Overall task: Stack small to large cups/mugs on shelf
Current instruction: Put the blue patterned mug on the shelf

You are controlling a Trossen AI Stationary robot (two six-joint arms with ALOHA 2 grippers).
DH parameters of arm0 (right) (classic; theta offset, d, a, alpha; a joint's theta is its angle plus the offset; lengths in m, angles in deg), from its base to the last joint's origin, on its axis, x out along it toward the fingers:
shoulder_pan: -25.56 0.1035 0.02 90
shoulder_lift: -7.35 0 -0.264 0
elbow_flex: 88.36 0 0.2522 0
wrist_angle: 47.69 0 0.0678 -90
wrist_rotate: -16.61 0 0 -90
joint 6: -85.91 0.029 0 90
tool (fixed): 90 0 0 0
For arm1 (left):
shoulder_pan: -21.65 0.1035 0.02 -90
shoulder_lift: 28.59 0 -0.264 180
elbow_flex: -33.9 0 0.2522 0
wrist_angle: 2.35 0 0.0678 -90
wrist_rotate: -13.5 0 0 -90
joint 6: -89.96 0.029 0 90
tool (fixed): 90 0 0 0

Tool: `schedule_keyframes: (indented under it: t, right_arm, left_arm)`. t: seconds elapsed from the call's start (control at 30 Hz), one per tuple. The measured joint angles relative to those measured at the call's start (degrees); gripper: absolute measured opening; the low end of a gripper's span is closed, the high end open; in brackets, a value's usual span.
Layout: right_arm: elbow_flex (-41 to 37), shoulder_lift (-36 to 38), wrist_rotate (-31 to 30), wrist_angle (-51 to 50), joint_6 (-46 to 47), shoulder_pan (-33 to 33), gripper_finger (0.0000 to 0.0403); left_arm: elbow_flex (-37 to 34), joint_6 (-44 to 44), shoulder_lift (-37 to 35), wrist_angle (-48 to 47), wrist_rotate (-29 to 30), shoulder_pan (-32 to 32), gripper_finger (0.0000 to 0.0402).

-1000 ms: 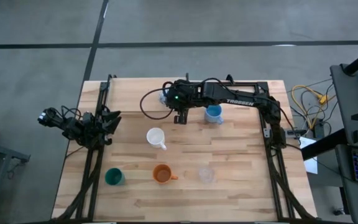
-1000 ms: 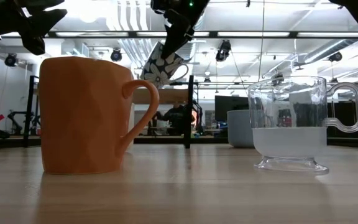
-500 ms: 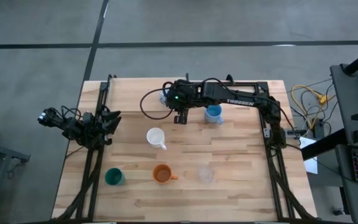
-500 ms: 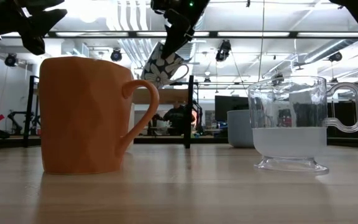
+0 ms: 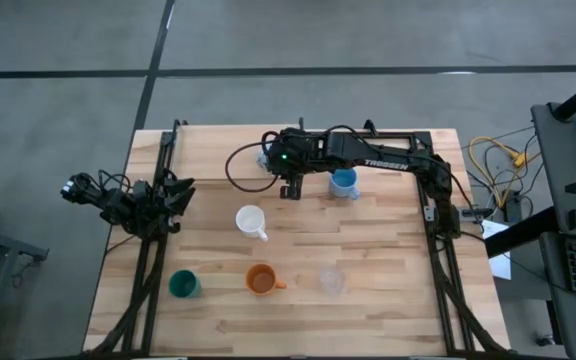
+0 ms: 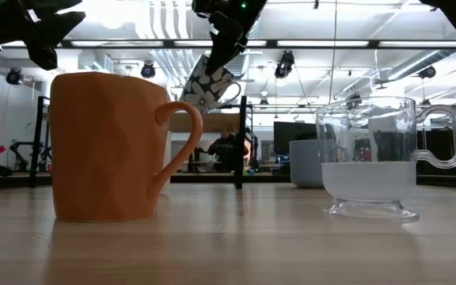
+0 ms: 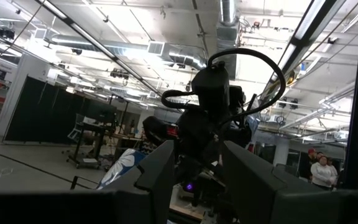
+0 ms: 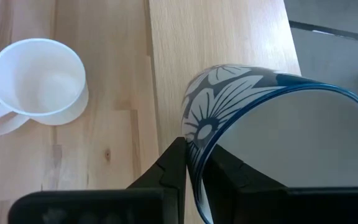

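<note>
The right gripper (image 8: 191,163) pinches a flower-patterned cup's (image 8: 272,130) rim (tilted above the shelf (image 8: 216,37)); loosening jaws could drop it askew.

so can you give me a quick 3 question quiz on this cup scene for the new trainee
1. Which one does the right gripper grip by its rim?
A. white mug
B. flower-patterned mug
C. light blue cup

2. True or false: in the high view, the orange mug stands between the green cup and the clear cup.

3. In a word, are the left gripper fingers open or shut?

Key:
1. B
2. True
3. Open, with nothing between them
</note>
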Motion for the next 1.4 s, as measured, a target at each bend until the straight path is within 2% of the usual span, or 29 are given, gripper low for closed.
schedule_keyframes:
  t: [0.63, 1.4]
  right_arm:
    - [-0.02, 0.02, -0.01, 0.09, -0.17, 0.02, 0.0039]
    - [-0.02, 0.20, -0.54, 0.30, -1.09, 0.02, 0.0106]
  left_arm:
    - [0.00, 0.00, 0.00, 0.00, 0.00, 0.00, 0.0122]
    - [0.00, 0.00, 0.02, 0.00, -0.02, 0.00, 0.0122]
